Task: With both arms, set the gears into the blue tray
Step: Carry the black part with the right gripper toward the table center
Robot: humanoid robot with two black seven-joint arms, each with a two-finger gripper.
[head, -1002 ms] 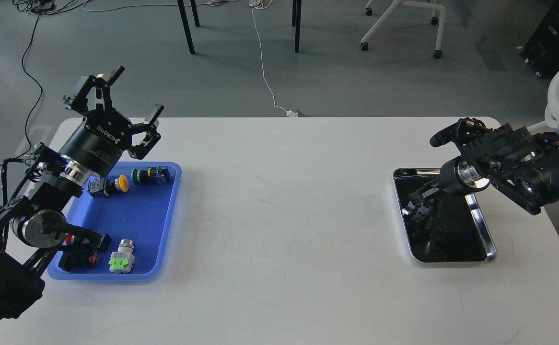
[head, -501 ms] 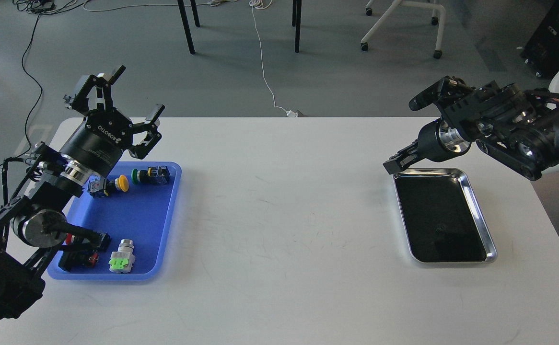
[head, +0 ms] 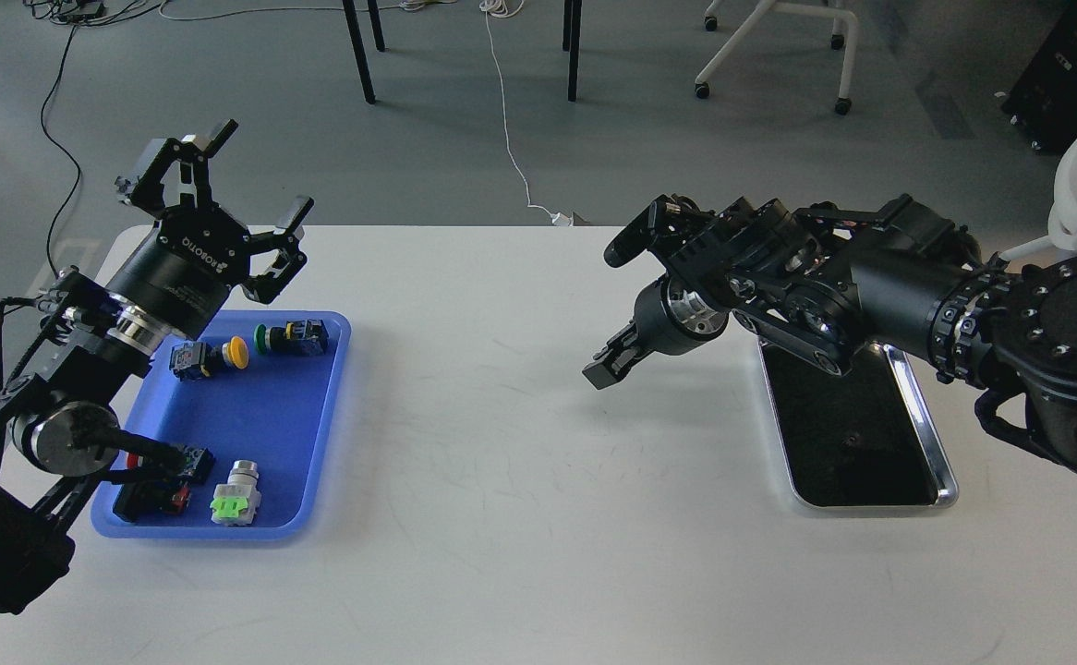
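Note:
The blue tray (head: 266, 416) lies at the table's left. My left gripper (head: 258, 174) hangs open and empty above its far-left corner. My right gripper (head: 598, 371) is over the bare table right of centre, left of the steel tray (head: 943, 466), pointing down and left. Its fingers are slightly open, and no gear shows between them. A faint small ring shape (head: 851, 441) lies on the steel tray's dark inside; it may be a gear. No gear shows in the blue tray.
Several push-button switches lie in the blue tray: yellow cap (head: 211, 357), green cap (head: 291, 337), red (head: 162, 482), light green (head: 235, 499). My right forearm crosses over the steel tray's far end. Chair legs and cables are on the floor beyond the table.
My right arm rose out of the steel tray, then swung left toward the table's middle, fingers still slightly open. The left gripper barely moved, still open.

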